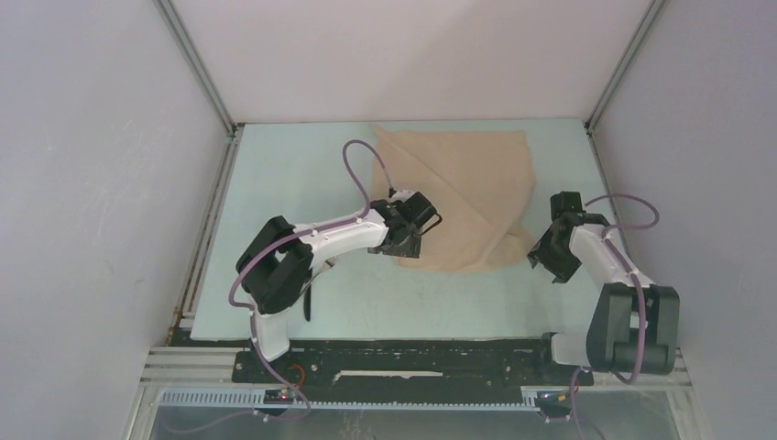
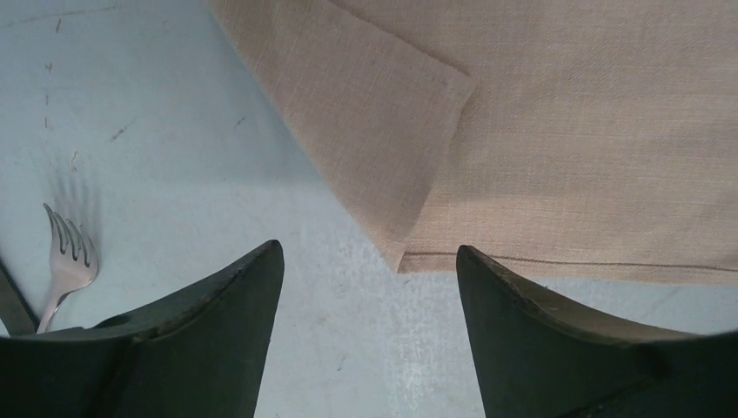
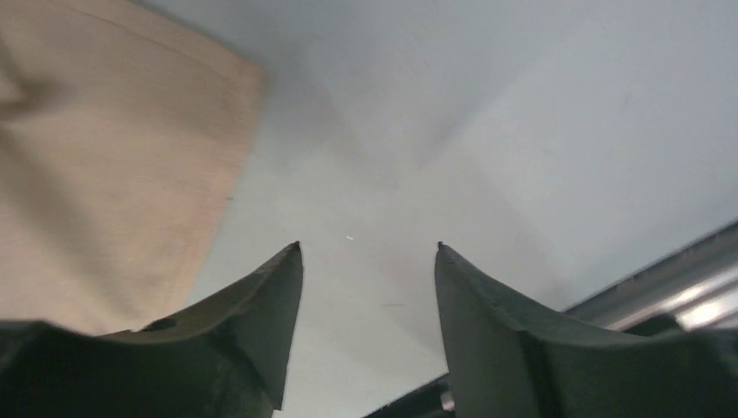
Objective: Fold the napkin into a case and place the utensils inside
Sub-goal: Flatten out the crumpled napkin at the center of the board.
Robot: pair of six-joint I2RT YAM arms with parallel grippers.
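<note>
Napkin (image 1: 467,197) lies flat toward 1 o'clock of the pale table (image 1: 302,174), not yet a narrow case. It is only partly folded. One flap is turned over diagonally, and its edge runs from the far left corner toward the near right one. In the left wrist view the napkin (image 2: 566,131) shows this doubled layer, with the flap's corner resting on the cloth beneath and a stitched hem along the near edge.

The left gripper (image 1: 405,240) is at the napkin's 7 o'clock corner. Its wrist camera shows the left gripper (image 2: 370,252) with the jaws spread wide and nothing between them. The cloth's near corner lies just beyond the tips, and I cannot tell whether they touch it.

The right gripper (image 1: 550,257) sits at the napkin's 4 o'clock, just beside the near right corner. From its wrist view the right gripper (image 3: 367,246) is also spread and empty above bare table, with the napkin (image 3: 104,174) off at 10 o'clock.

The utensils lie outside the cloth, at 8 o'clock of the left gripper. The silver fork (image 2: 65,261) rests on the table with its tines pointing away, and the black knife (image 1: 310,301) shows as a slim dark line partly hidden under the left arm.
</note>
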